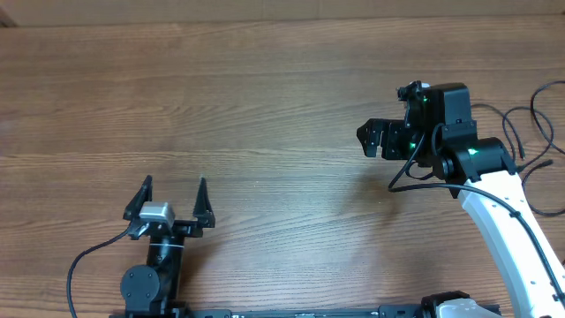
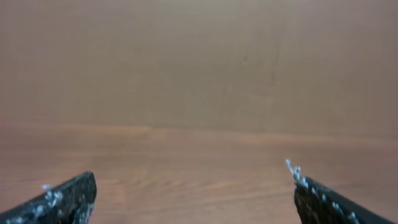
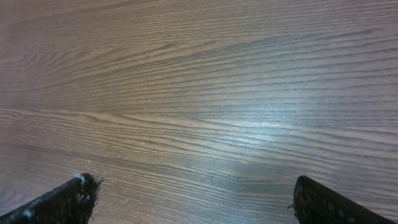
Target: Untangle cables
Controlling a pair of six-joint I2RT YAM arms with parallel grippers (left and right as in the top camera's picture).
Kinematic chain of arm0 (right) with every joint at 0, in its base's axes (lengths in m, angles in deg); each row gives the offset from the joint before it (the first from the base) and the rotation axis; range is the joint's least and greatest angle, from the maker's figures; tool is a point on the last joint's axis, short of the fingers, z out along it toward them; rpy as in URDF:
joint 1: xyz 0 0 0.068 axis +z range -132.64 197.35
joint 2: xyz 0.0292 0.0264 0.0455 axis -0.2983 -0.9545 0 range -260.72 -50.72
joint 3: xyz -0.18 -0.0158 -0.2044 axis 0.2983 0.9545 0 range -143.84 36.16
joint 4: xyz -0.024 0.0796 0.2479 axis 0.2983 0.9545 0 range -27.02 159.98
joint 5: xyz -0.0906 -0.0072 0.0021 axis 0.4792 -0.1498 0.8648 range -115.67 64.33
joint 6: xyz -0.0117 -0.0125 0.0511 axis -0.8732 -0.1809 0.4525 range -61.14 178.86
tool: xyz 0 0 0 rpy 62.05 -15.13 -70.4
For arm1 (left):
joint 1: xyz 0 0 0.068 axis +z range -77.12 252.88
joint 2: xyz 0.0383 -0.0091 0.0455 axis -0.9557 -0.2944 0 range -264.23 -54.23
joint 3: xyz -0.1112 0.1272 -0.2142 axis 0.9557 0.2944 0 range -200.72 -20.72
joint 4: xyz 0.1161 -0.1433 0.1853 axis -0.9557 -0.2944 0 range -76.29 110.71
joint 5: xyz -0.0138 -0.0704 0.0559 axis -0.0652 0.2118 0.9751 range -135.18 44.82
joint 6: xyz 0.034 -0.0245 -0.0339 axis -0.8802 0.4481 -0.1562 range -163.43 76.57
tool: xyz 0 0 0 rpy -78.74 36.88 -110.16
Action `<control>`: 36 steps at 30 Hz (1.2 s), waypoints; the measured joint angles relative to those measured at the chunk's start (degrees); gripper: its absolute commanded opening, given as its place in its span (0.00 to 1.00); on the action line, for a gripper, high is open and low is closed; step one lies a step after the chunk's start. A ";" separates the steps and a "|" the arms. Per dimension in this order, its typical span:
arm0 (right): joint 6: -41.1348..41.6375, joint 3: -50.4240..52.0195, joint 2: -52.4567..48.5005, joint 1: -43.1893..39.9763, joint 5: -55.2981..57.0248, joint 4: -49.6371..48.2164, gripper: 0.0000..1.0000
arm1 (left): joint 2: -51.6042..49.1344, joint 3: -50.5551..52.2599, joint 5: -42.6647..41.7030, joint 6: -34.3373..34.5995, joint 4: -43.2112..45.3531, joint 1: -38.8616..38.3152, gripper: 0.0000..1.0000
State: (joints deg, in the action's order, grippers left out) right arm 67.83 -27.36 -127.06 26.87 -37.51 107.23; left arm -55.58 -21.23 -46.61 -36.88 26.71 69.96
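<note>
Thin black cables [image 1: 535, 132] lie in loose loops at the table's far right edge, partly behind my right arm and partly cut off by the frame; no plug ends show. My right gripper [image 1: 365, 139] points left, well to the left of them. It is open and empty over bare wood in the right wrist view [image 3: 193, 183]. My left gripper [image 1: 175, 184] is near the front left, open and empty. Its wrist view [image 2: 193, 183] shows only wood between the fingers. Neither wrist view shows any cable.
The wooden table [image 1: 265, 106] fills the overhead view. The white right arm [image 1: 508, 221] runs from the front right corner. A thicker black arm cable [image 1: 88, 256] curves by the left arm's base.
</note>
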 measured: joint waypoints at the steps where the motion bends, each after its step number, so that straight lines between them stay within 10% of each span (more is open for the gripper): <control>1: 0.00 0.00 0.00 0.00 -0.02 0.00 1.00 | 0.33 0.00 0.00 0.00 -0.98 0.63 0.99; 36: 0.02 0.00 0.00 0.00 -0.02 0.00 1.00 | 0.55 0.00 -0.87 -0.70 -10.32 5.07 1.00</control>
State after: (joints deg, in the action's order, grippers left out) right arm 67.86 -27.36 -127.06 26.87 -37.53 107.23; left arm -55.03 -21.23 -47.49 -37.58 16.39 75.03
